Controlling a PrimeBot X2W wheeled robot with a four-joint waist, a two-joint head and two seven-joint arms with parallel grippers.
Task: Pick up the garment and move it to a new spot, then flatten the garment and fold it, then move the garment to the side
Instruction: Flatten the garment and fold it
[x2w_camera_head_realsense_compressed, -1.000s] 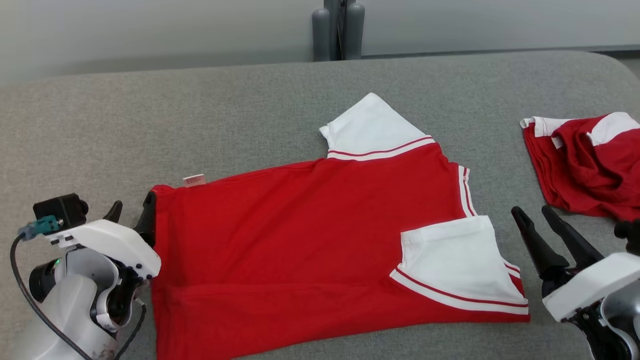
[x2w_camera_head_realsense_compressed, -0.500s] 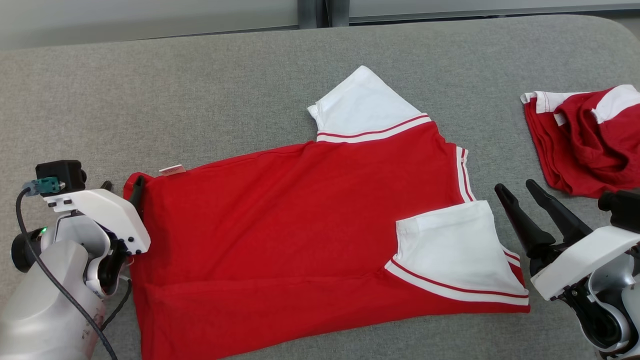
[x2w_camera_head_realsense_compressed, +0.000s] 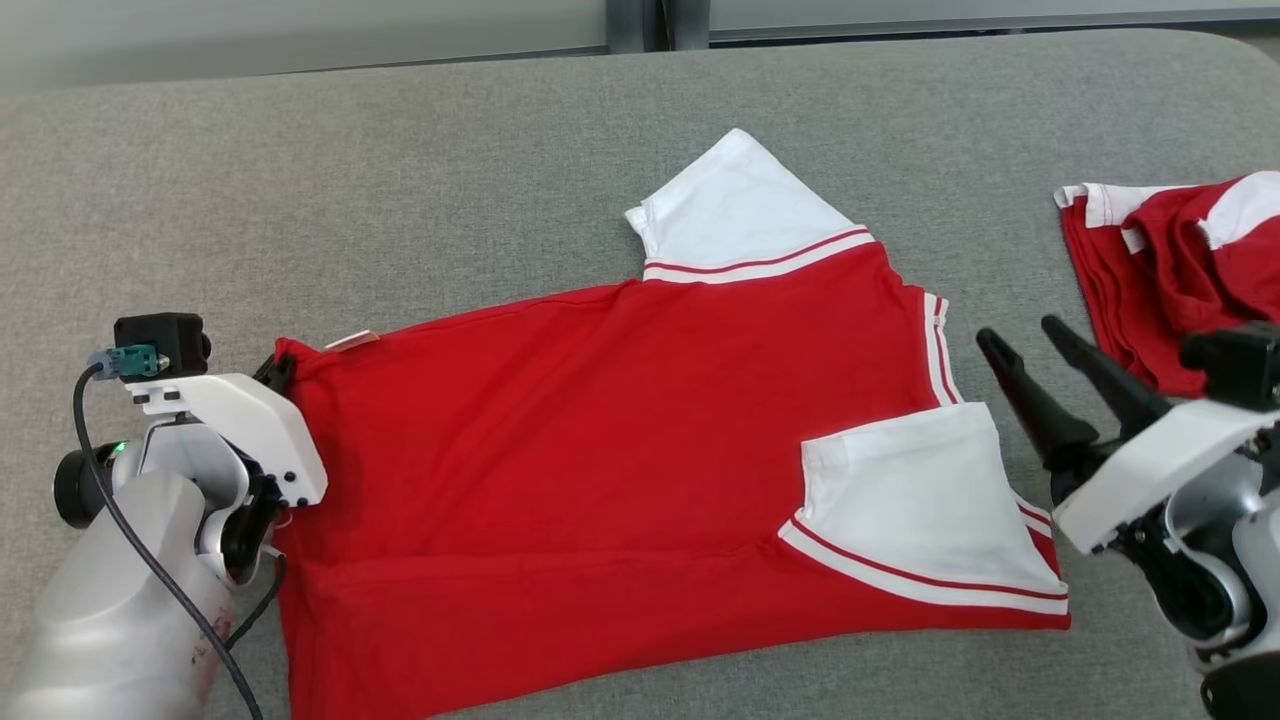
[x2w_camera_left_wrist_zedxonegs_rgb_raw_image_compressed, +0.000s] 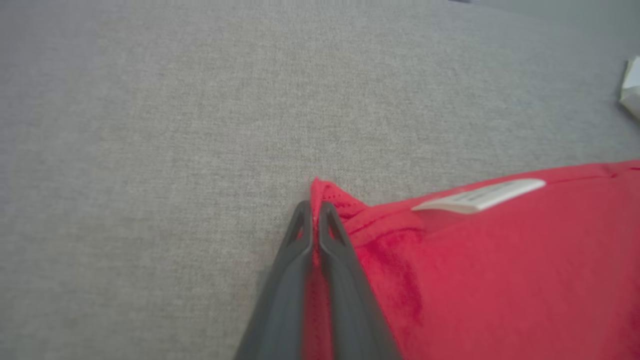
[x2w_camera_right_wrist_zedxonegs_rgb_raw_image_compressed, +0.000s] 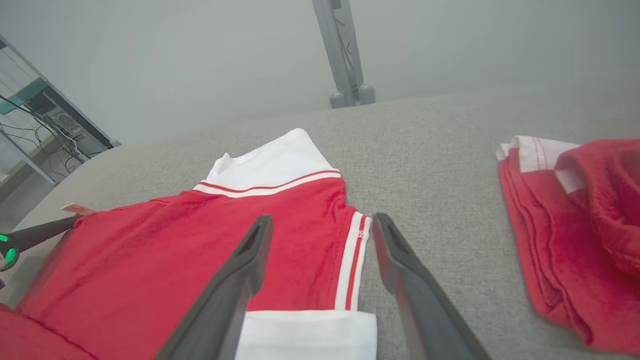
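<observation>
Now, left gripper (x2w_camera_left_wrist_zedxonegs_rgb_raw_image_compressed: 314, 209) down low at the near-left of the grey pad (x2w_camera_head_realsense_compressed: 400, 200), fingers laid almost flat and pinched tight on the shirt (x2w_camera_head_realsense_compressed: 620, 430). Red cloth is squeezed right between the two tips, at the hem corner. That corner peaks up in a little point just past the tips, bunched and wrinkled. In the head view the arm comes in from the lower left, its white wrist sitting over the shirt's left edge.

Over to the right gripper (x2w_camera_head_realsense_compressed: 1018, 332): held above the pad, fingers angled up and to the left, spread wide, nothing between them. The tips hang just off the shirt's right edge, near the striped band (x2w_camera_head_realsense_compressed: 935, 350). From its own wrist view that band shows in the gap between the fingers.

And the shirt itself lies mid-pad, spread out sideways, hem to the left, band to the right. Red body, mostly flat, one long crease running along the near side. One white sleeve (x2w_camera_head_realsense_compressed: 735, 215) pokes out on the far side, trimmed in red and white. The other sleeve (x2w_camera_head_realsense_compressed: 910, 480) is folded in over the red body, close to the right gripper. A small white tag (x2w_camera_left_wrist_zedxonegs_rgb_raw_image_compressed: 480, 196) sticks out along the far edge, just beside the gripped corner.

Further right, apart from the shirt, a second garment (x2w_camera_head_realsense_compressed: 1150, 290), red and white, lies crumpled.
</observation>
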